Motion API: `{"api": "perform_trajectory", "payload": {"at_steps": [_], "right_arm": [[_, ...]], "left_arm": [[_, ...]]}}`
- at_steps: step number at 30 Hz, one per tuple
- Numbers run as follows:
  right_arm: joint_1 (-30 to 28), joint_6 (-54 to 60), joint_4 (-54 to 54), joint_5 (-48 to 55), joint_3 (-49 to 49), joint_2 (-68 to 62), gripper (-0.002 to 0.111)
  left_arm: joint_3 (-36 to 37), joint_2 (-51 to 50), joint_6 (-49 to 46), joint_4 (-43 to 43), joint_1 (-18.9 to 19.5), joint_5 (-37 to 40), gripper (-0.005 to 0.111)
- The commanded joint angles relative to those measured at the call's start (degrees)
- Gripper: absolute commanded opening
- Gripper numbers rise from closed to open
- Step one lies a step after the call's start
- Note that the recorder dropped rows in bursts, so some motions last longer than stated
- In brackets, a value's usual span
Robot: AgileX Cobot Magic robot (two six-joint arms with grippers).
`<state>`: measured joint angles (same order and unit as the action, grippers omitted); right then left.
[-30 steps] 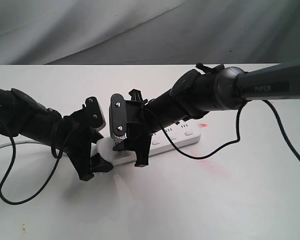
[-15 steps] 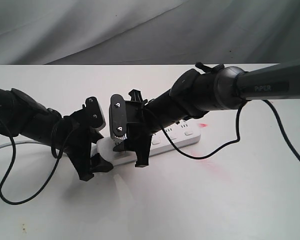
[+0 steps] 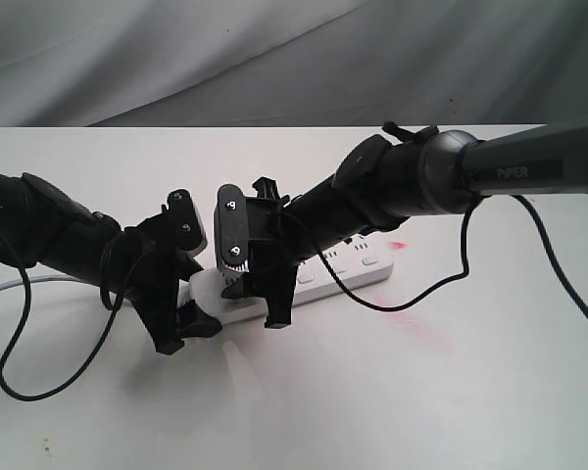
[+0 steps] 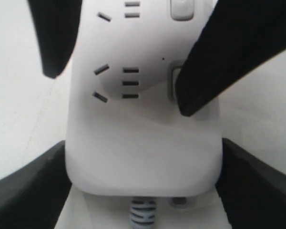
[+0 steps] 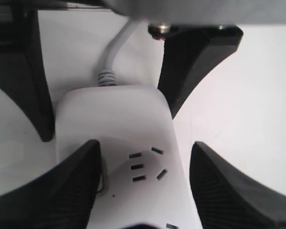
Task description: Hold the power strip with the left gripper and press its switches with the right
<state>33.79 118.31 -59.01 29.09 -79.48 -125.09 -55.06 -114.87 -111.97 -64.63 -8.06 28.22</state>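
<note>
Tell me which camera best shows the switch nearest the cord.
Left wrist view: the switch shows close up, half under the right gripper's fingertip. The other views hide nearly all of it.

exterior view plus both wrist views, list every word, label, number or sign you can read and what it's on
"PIPER": pale letters on the glossy dark arm tube of the right arm, exterior view.
No print can be read on the long white plastic power strip: only outlet slots and plain white switches show.
Nothing else in these views carries text.
</note>
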Motion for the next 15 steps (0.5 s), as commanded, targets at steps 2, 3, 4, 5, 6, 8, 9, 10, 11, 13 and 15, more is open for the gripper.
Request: {"api": "perform_trajectory", "payload": {"at_steps": [2, 3, 4, 5, 6, 8, 9, 10, 11, 13, 15], "right_arm": [[0.0, 0.3, 4.4, 0.0, 1.0, 0.4, 0.053], [0.0, 0.3, 4.3, 0.0, 0.9, 1.0, 0.053], [0.0, 0.3, 4.0, 0.0, 0.7, 1.8, 0.053], [0.0, 0.8, 3.3, 0.0, 0.7, 2.4, 0.053], [0.0, 1.8, 2.1, 0.0, 0.7, 2.9, 0.053], [0.0, 2.8, 0.8, 0.0, 0.7, 4.1, 0.053], [0.0, 2.8, 0.8, 0.0, 0.7, 4.4, 0.053], [0.0, 2.8, 0.8, 0.0, 0.7, 5.0, 0.053], [0.0, 2.8, 0.8, 0.0, 0.7, 5.3, 0.053], [0.0, 2.8, 0.8, 0.0, 0.7, 5.6, 0.053], [-0.1, 2.5, 1.0, 0.0, 0.7, 5.8, 0.053]], "left_arm": [[0.2, -0.4, -0.8, 2.1, 0.1, -2.5, 0.068], [0.2, -0.4, -0.8, 2.1, 0.1, -2.5, 0.068], [0.2, -0.4, -0.8, 2.1, 0.1, -2.5, 0.068], [0.2, -0.4, -0.8, 2.1, 0.1, -2.5, 0.068], [0.2, -0.4, -0.8, 2.1, 0.1, -2.5, 0.068], [0.2, -0.4, -0.8, 2.1, 0.1, -2.5, 0.068], [0.2, -0.4, -0.8, 2.1, 0.1, -2.5, 0.068], [0.2, -0.4, -0.8, 2.1, 0.1, -2.5, 0.068], [0.2, -0.4, -0.8, 2.1, 0.1, -2.5, 0.068], [0.2, -0.4, -0.8, 2.1, 0.1, -2.5, 0.068], [0.2, -0.4, -0.8, 2.1, 0.1, -2.5, 0.068]]}}
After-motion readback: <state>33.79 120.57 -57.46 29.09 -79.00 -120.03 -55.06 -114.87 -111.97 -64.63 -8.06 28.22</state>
